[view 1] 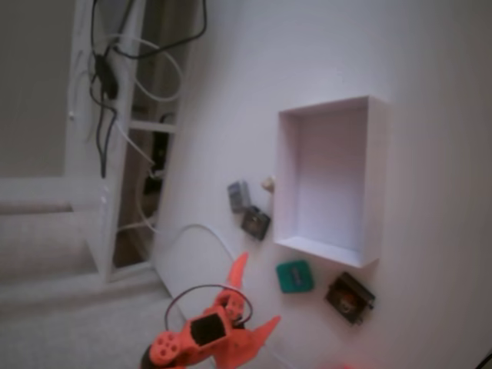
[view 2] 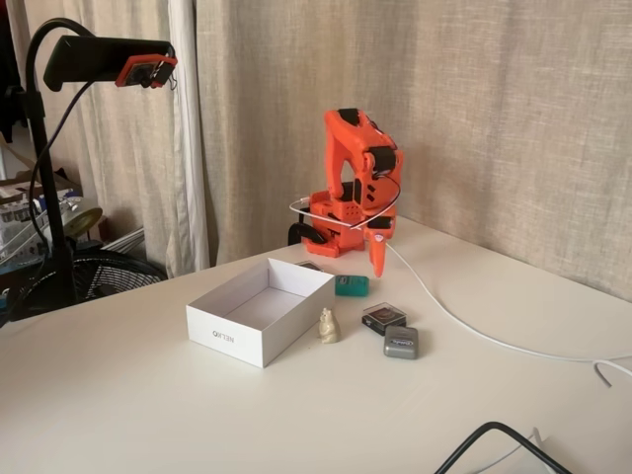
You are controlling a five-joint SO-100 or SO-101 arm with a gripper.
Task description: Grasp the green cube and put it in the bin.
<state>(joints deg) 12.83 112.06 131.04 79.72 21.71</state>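
white table [view 2: 148, 395], beige curtain behind in a fixed view. we see orange gripper [view 1: 255, 296] with fingers spread apart, holding nothing, hanging above table; in a fixed view [view 2: 377, 259] it points down. green cube [view 1: 294, 276] lies on table just beside gripper, near bin corner, apart from fingers; also seen [view 2: 351, 285]. bin [view 1: 377, 184], white open box, empty [view 2: 222, 331]. dark block [view 1: 350, 297] near bin's near wall; second dark block [view 1: 255, 222] and grey block [view 1: 239, 195] beside bin's left wall. white cable [view 2: 474, 331] runs across table.
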